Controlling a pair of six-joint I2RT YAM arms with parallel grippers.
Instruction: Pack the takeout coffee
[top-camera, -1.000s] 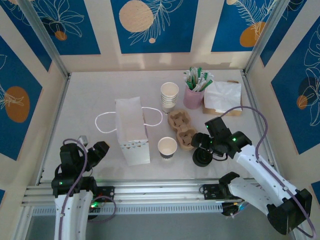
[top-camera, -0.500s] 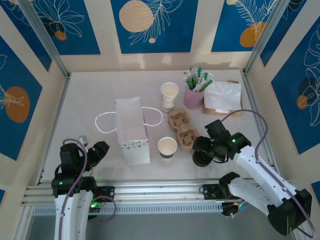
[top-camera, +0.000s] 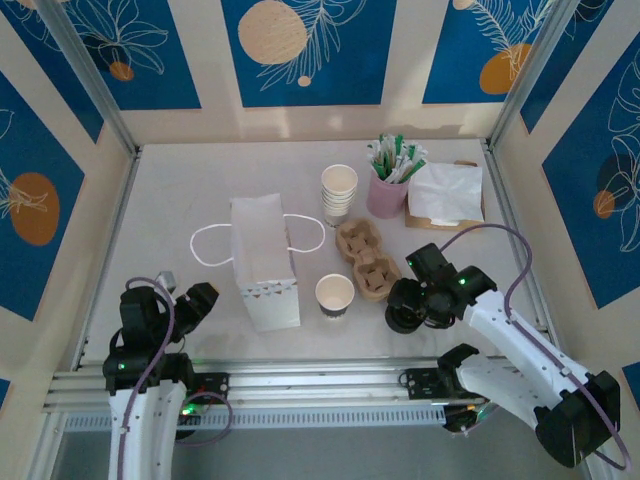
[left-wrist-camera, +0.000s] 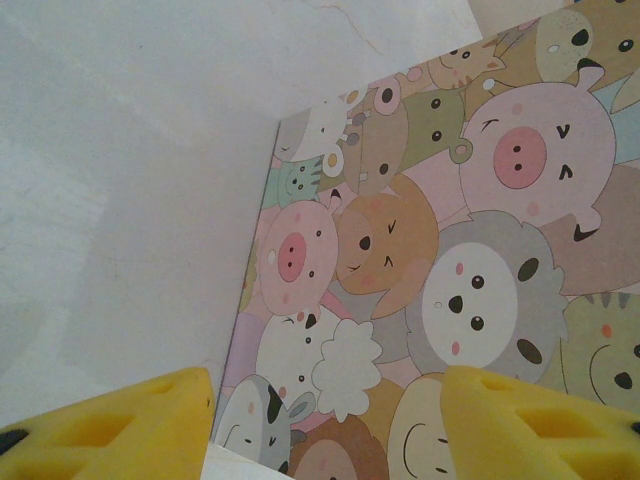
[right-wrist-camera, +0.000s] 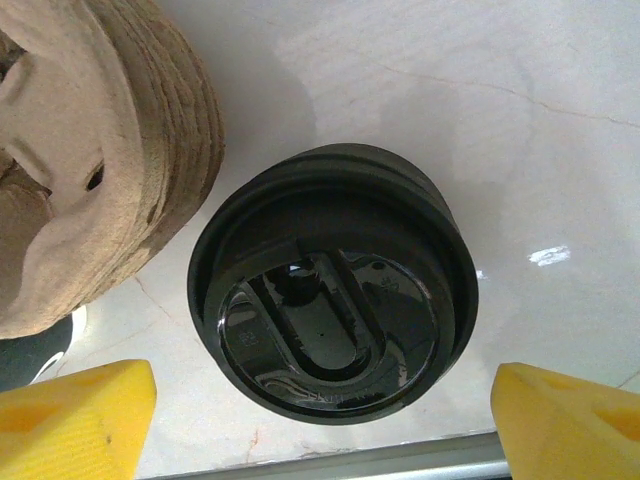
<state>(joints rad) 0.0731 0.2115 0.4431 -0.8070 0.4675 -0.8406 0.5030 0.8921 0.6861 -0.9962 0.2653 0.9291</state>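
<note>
Black lid (right-wrist-camera: 330, 300) lies flat, top face upward, axis vertical; right end effector (right-wrist-camera: 322, 400) gapes wide astride it.

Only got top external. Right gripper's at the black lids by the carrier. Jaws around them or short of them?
Observer: On the right wrist cam the right gripper is open. One yellow fingertip sits on each side of the black lids, with table showing in both gaps. No contact.
Operator: One lid or several?
Observer: Looks like several. The side wall shows stacked rims under the top lid.
Operator: And the left arm?
Observer: On the left wrist cam the left gripper is open with nothing between its fingers. It faces the paper bag, whose side is printed with cartoon animals.
</note>
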